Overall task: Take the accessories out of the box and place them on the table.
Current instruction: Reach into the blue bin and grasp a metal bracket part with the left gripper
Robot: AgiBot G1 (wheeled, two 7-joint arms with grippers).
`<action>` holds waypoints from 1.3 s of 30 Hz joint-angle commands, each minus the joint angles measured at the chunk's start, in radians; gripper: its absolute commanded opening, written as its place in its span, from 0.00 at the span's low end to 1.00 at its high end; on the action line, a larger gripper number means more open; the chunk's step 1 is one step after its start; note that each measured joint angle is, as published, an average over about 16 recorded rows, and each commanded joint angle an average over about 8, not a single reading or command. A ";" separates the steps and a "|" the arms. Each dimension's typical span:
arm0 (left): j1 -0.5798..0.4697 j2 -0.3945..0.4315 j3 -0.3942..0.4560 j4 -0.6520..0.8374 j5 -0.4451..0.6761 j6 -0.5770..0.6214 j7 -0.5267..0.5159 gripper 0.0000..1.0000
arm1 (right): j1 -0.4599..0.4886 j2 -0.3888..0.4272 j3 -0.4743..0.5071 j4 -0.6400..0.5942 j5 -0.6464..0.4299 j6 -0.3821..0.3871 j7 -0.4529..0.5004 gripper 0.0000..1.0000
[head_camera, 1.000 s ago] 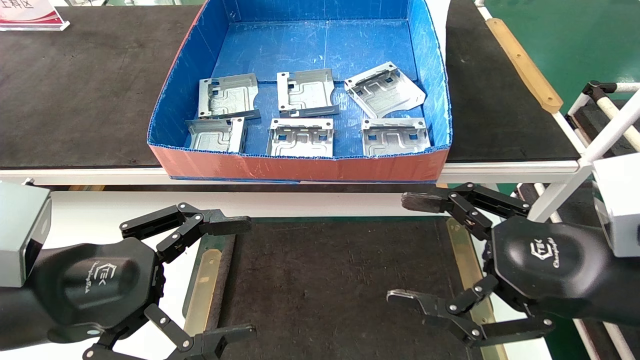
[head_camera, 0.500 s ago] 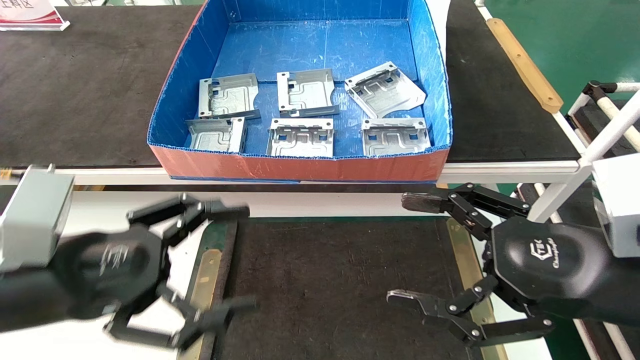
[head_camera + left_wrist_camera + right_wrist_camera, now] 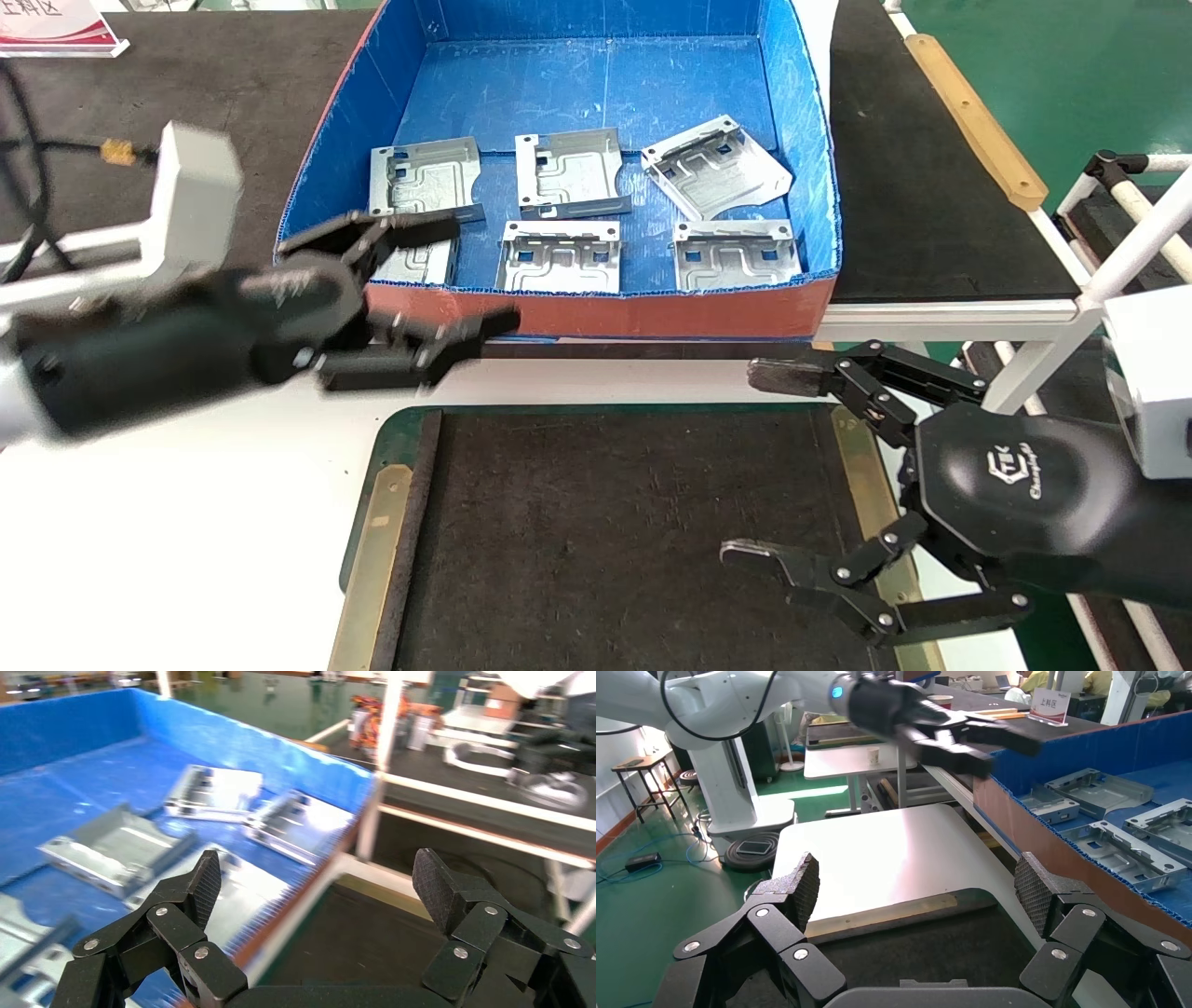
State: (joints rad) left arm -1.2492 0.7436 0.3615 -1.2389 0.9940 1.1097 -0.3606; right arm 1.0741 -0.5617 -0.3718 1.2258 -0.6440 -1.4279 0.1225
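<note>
Left hand [image 3: 461, 275], released, straddled the box [image 3: 596, 312] front wall; could clip it, shifting the accessories [image 3: 560, 256]. Right hand [image 3: 759, 466] released.

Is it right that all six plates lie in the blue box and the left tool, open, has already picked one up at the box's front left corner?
Not quite. The head view shows the left tool open and empty at the front left corner of the box; all six plates do lie in it.

Motion-blurred left gripper [image 3: 461, 275], partly covering the near-left plate [image 3: 410, 261] in the box [image 3: 577, 312].
</note>
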 commanded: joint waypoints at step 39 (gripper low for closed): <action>-0.409 0.502 0.325 0.529 0.685 -0.545 -0.409 1.00 | 0.000 0.000 0.000 0.000 0.000 0.000 0.000 1.00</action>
State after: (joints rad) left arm -1.6562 1.2411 0.6844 -0.7146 1.6761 0.5691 -0.7696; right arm 1.0742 -0.5617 -0.3718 1.2258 -0.6440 -1.4279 0.1225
